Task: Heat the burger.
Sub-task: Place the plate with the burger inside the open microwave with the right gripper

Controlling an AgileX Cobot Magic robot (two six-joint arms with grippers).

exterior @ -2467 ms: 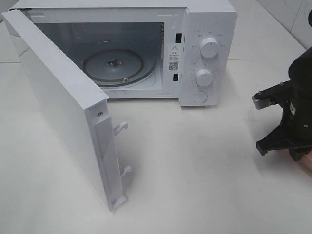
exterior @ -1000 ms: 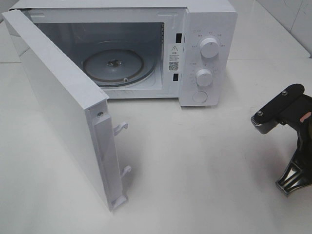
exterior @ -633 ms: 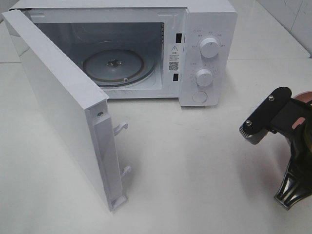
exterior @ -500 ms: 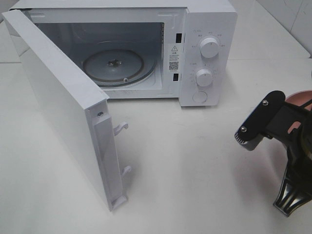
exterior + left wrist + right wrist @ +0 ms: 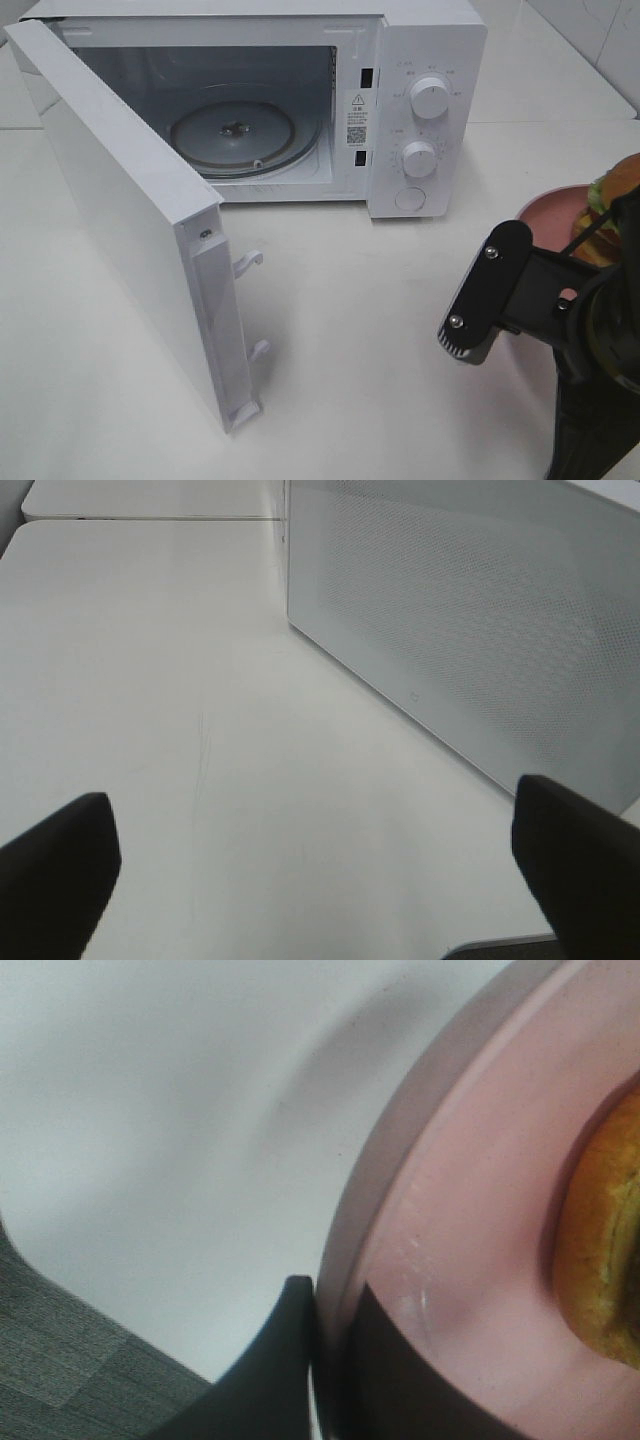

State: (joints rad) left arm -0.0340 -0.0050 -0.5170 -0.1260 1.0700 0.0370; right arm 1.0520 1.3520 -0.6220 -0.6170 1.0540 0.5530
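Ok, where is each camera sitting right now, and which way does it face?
Exterior high: mounted high, facing down at the open microwave, table, pink plate and burger; the right arm shows lower right.
Left wrist: low over the table, facing the microwave door and its outer face; the open left gripper shows.
Right wrist: close on the plate rim, which the right gripper clamps; burger beside.
Shared: exterior high and right wrist both show plate and burger.

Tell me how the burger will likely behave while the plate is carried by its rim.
The burger sits loose on the smooth pink plate, so it may slide if tilted. The right gripper pinches only the rim, so the plate could tip.
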